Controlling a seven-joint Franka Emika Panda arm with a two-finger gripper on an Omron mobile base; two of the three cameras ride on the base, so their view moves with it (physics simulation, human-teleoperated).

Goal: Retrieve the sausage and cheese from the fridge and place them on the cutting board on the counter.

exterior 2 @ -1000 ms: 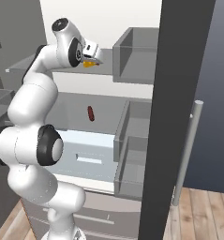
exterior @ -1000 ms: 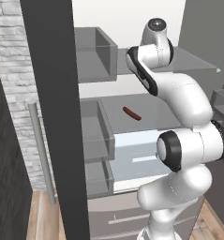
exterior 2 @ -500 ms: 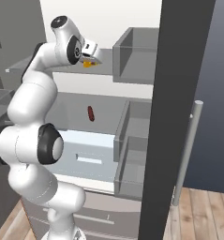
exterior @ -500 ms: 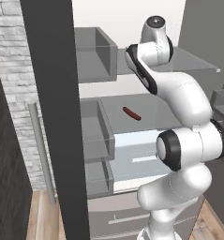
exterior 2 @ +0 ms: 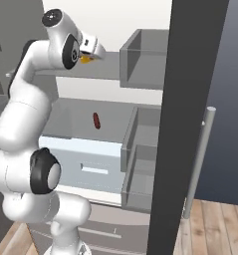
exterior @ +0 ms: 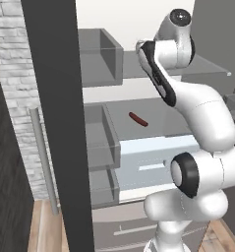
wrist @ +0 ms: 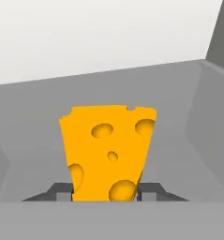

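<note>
The yellow-orange cheese (wrist: 108,150), a wedge with holes, is lifted off the fridge's upper grey shelf (wrist: 33,136). My gripper (wrist: 106,192) is shut on its lower part, one dark fingertip (wrist: 62,192) against each side. From the right base, the gripper (exterior 2: 93,52) reaches in at upper-shelf height with a bit of the cheese (exterior 2: 85,59) showing under it. The dark red-brown sausage (exterior: 138,119) (exterior 2: 96,120) lies alone on the shelf below. The fridge (exterior: 119,34) stands open. The cutting board and the counter are out of view.
The open fridge doors (exterior: 55,123) (exterior 2: 190,99) flank the arm on both sides, each with grey door bins (exterior: 102,56) (exterior 2: 140,55). A pale drawer (exterior: 153,157) sits under the sausage's shelf. A bar handle (exterior 2: 200,159) sticks out from the right door.
The jaws have closed from wide open onto the cheese. The hand has shifted slightly upward at the upper shelf. The sausage has not moved.
</note>
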